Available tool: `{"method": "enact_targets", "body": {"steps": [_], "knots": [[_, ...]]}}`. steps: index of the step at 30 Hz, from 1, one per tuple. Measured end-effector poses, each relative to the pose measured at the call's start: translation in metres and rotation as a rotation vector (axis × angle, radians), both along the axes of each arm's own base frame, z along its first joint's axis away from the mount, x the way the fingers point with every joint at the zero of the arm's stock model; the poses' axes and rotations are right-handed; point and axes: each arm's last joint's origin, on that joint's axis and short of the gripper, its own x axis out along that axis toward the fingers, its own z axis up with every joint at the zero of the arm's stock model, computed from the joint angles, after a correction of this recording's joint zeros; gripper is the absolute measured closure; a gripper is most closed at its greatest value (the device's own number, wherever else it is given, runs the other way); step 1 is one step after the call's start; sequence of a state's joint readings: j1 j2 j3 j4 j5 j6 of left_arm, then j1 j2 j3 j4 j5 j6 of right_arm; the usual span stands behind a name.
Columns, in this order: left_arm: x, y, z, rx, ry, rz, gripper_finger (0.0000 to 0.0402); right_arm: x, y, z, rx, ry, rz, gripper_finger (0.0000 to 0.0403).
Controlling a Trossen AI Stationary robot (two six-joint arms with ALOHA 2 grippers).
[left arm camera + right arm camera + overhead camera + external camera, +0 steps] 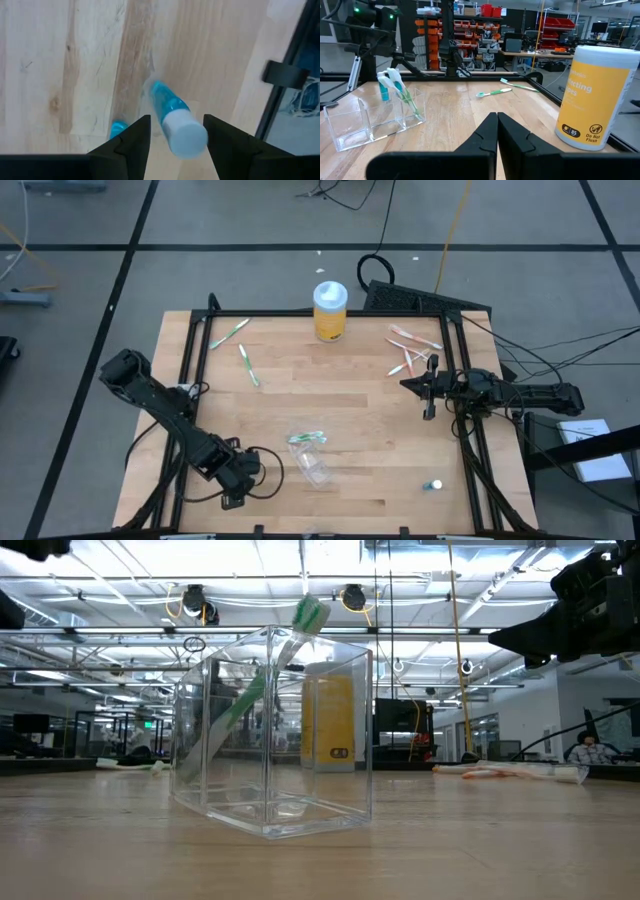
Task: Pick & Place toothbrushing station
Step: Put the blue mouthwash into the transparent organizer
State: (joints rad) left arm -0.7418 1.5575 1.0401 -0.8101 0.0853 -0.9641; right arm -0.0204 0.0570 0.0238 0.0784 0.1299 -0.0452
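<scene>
The clear toothbrushing station (315, 465) is standing upright, a green toothbrush (306, 438) leaning inside; the left gripper (172, 137) is part open above a blue tube (175, 117); the right gripper (497, 130) is waiting clenched.

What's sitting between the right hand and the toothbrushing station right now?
Nothing: in the high view only bare table separates the shut right hand from the toothbrushing station. The right wrist view agrees.

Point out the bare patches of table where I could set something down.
Free: the middle stretch between the yellow jar and the clear container, and the near right part around the small tube. Crowded: the far right by the pink toothbrushes and right pincer.
</scene>
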Motion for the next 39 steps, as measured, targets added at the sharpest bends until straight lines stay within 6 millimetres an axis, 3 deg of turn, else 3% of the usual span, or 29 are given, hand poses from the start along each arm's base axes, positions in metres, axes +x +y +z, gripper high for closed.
{"method": "enact_targets", "body": {"steps": [39], "knots": [[0.0012,-0.0011,-0.0035,-0.006,0.017,-0.023,0.0216,0.0,0.0,0.0,0.0,0.0,0.0,0.0399]]}}
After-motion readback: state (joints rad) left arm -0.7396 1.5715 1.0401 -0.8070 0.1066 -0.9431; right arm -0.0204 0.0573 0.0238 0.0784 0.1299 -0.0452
